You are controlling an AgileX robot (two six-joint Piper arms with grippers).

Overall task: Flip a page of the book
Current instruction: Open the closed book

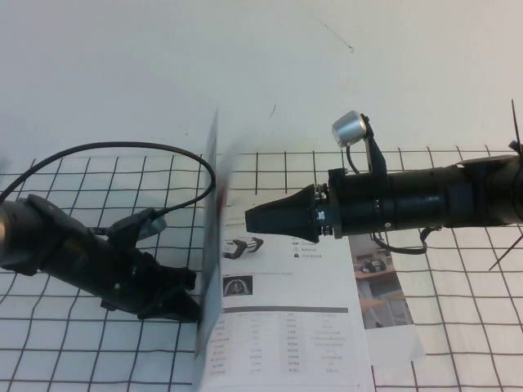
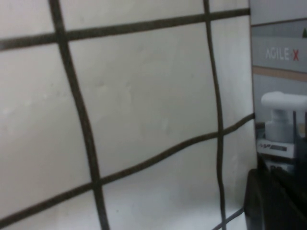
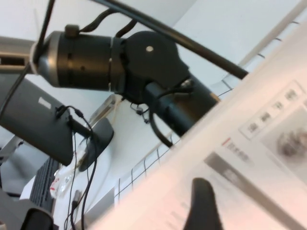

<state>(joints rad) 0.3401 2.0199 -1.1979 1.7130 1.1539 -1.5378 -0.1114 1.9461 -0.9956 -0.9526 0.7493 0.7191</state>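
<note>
Thin glossy booklet (image 1: 286, 327) lying open on gridded tabletop (image 1: 458, 327), cover leaf (image 1: 211, 245) standing edge-up, left pincer (image 1: 189, 300) apparently clenched on it, right pincer (image 1: 253, 219) released well above white pages

Upright page (image 1: 211, 245) between both grippers' arms

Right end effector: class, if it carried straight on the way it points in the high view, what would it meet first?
Probably the page, standing upright just beyond the open right end effector; depth between them is unclear.
</note>
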